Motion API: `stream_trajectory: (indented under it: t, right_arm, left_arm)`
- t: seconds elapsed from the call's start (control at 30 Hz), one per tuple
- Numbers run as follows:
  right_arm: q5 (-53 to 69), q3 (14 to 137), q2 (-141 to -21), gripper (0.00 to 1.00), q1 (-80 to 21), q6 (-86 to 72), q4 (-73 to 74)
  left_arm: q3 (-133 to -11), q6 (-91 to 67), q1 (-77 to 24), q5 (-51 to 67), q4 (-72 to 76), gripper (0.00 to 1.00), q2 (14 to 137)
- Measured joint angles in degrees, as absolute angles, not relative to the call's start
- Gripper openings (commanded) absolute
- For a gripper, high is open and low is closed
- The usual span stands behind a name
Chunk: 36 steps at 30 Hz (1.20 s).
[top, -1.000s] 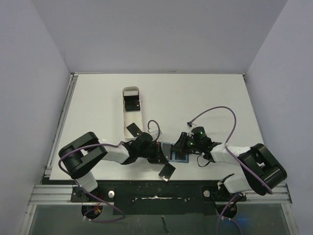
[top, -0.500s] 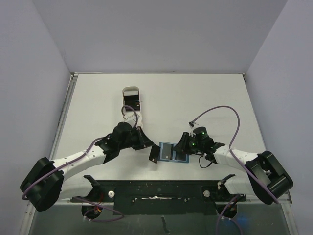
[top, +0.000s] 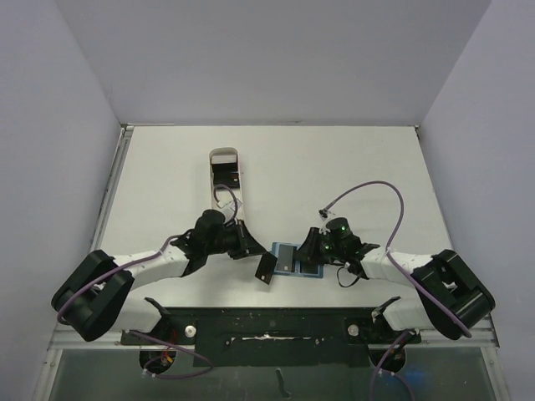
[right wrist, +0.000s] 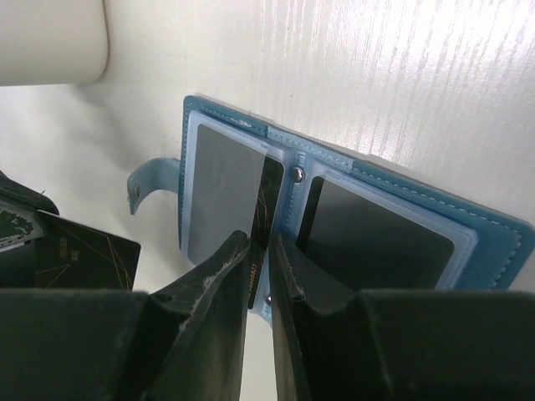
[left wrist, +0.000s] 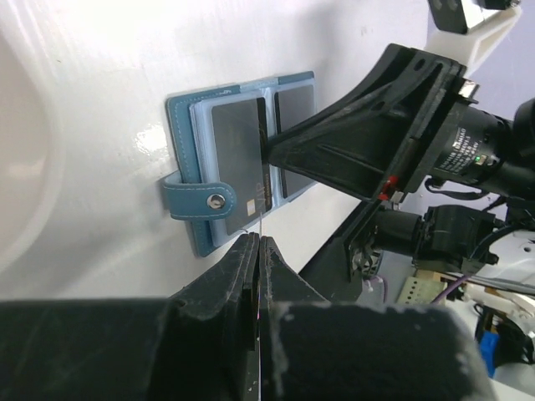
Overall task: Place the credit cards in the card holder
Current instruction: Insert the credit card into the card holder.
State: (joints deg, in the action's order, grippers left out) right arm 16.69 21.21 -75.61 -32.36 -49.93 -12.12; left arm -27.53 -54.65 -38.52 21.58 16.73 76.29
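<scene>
- Change: the left gripper (top: 249,249) has swung its black card (top: 266,267) from the near edge of the table (top: 351,167) up to the card holder (top: 298,259). The card is now just beside the holder's left side, not in it.
- The right gripper (top: 309,251) has stayed on the open holder, which lies flat on the table.
- Judgement: inserting this card is the step in hand.
- Left wrist view: the left jaws are together, clamped on the card, which shows edge-on. The snap tab (left wrist: 201,200) faces them.
- Right wrist view only: the right jaws are nearly together, at the edge of a second card (right wrist: 269,188) mostly seated in a clear pocket (right wrist: 221,188).
</scene>
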Motion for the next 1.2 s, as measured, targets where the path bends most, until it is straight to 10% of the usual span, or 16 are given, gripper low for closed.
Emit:
stream_trajectory:
  t: [1.2]
  right_arm:
    - [17.04,22.17,-78.65,0.18,-34.24,-50.37,-13.26]
  left_arm:
    - [-24.99,-54.96,-38.63,20.21,19.07,0.0,80.47]
